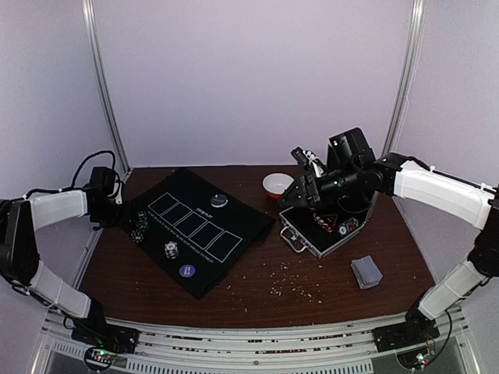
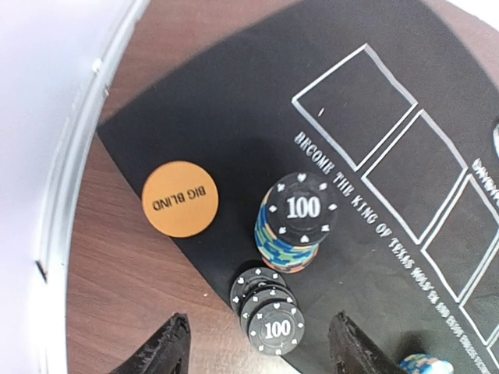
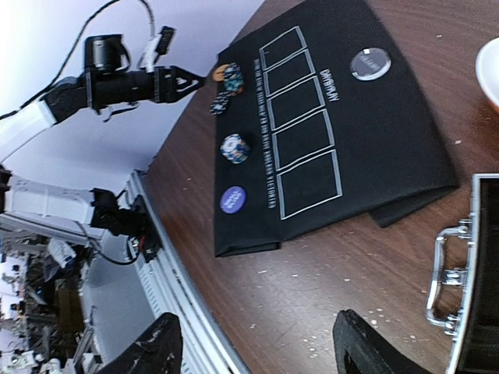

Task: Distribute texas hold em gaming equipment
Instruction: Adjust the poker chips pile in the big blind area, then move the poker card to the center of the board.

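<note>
A tall striped chip stack [image 2: 296, 222] topped by a black 100 chip stands on the black mat [image 2: 234, 117]. Three black chips [image 2: 269, 312] lie slumped at the mat's edge. An orange "BIG BLIND" disc [image 2: 180, 198] lies beside them. My left gripper [image 2: 257, 354] is open and empty just above the slumped chips [image 1: 138, 234]. Another chip stack [image 1: 170, 249], a purple disc [image 1: 187, 271] and a grey disc [image 1: 219, 200] lie on the mat. A grey-blue card deck [image 1: 366, 271] lies on the table at the right. My right gripper [image 1: 291, 197] is open and empty, held high beside the case.
The open silver case [image 1: 323, 230] holds more chips at the right. Its handle [image 3: 444, 273] faces the mat. The white bowl with orange base [image 1: 277, 185] stands behind it. Crumbs dot the brown table [image 1: 296, 288]. A metal rail [image 1: 234, 339] runs along the near edge.
</note>
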Robot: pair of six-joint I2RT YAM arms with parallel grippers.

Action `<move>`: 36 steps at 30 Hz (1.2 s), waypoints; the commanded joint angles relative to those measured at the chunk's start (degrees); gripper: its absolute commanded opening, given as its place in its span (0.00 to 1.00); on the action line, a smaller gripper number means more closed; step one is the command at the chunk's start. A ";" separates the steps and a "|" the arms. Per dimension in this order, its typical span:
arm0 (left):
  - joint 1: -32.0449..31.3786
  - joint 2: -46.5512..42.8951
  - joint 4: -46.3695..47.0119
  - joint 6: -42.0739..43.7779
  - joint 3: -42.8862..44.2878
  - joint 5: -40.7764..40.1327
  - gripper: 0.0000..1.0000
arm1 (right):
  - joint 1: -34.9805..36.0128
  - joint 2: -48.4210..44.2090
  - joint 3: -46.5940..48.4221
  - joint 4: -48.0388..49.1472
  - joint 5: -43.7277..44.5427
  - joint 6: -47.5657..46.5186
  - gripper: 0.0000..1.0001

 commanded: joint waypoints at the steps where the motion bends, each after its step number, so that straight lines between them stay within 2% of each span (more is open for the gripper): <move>1: 0.49 -4.41 -2.20 1.78 0.76 -0.34 0.64 | -0.24 -0.26 4.63 -16.49 22.05 -6.38 0.70; 4: 0.42 -6.71 -2.96 3.21 2.65 -0.68 0.64 | -0.28 -1.41 5.01 -24.60 34.17 -5.94 0.79; 7: 0.32 -9.09 -2.99 3.92 4.52 0.69 0.66 | -0.39 -3.18 2.84 -31.42 44.11 -2.49 0.98; 10: -0.40 -10.46 -2.34 4.28 5.86 2.89 0.68 | -0.77 -5.46 -2.55 -36.34 50.12 2.90 1.00; 13: -2.71 -11.17 -1.57 6.07 7.39 2.88 0.72 | -1.30 -6.74 -8.62 -38.68 50.40 5.91 1.00; 18: -8.98 -11.96 1.54 9.05 10.40 2.29 0.85 | -4.22 -6.05 -16.26 -38.69 50.49 7.11 1.00; 23: -13.58 -11.33 6.26 9.68 11.70 7.93 0.98 | -8.32 -4.91 -21.33 -36.66 48.23 6.76 1.00; 30: -14.46 -9.58 8.46 10.90 11.67 9.45 0.98 | -10.95 -4.30 -23.95 -31.82 40.27 4.67 1.00; 36: -14.49 -9.21 9.30 11.50 11.52 9.91 0.98 | -12.37 -1.62 -24.71 -30.09 40.57 3.74 1.00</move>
